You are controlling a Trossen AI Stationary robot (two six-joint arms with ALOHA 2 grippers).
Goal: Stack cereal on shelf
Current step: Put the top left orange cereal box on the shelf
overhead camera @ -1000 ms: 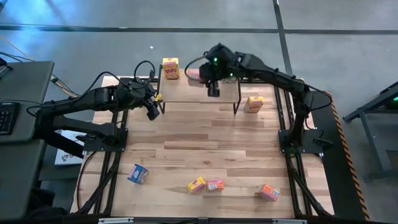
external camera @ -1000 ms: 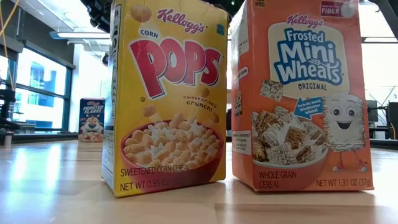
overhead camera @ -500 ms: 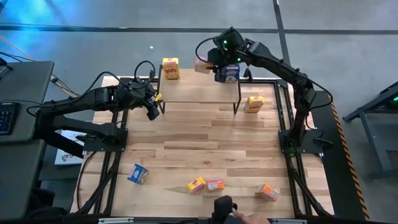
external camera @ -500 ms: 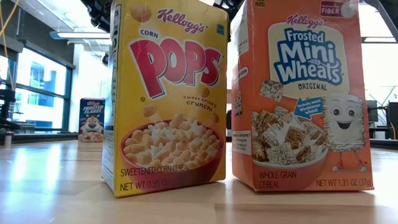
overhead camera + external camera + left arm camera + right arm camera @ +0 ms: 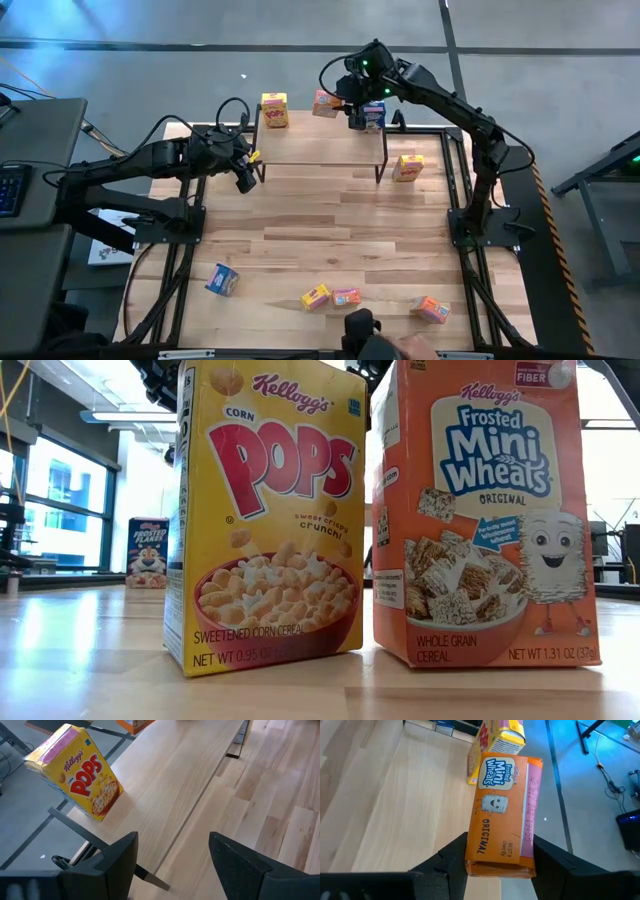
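Right gripper (image 5: 501,855) is pinching an orange Mini-Wheats box (image 5: 502,810) between its fingers, carrying it over the far edge of the shelf (image 5: 320,150), toward the shelf's right end. A blue box (image 5: 374,116) is showing just beside that gripper at the same far edge — whether it is resting on the plank I cannot tell.

Left gripper (image 5: 172,865) is hovering at the shelf's left end, fingers spread, holding nothing.

On the shelf: one yellow Corn Pops box (image 5: 274,109) is standing at the far left corner. So placement is barely under way.

Off the shelf — a second yellow box (image 5: 408,166) is standing just right of it, and four boxes are waiting well away along the near edge of the table (image 5: 300,240): blue carton (image 5: 222,279), yellow carton (image 5: 316,296), orange carton (image 5: 346,297), another orange carton (image 5: 433,309).
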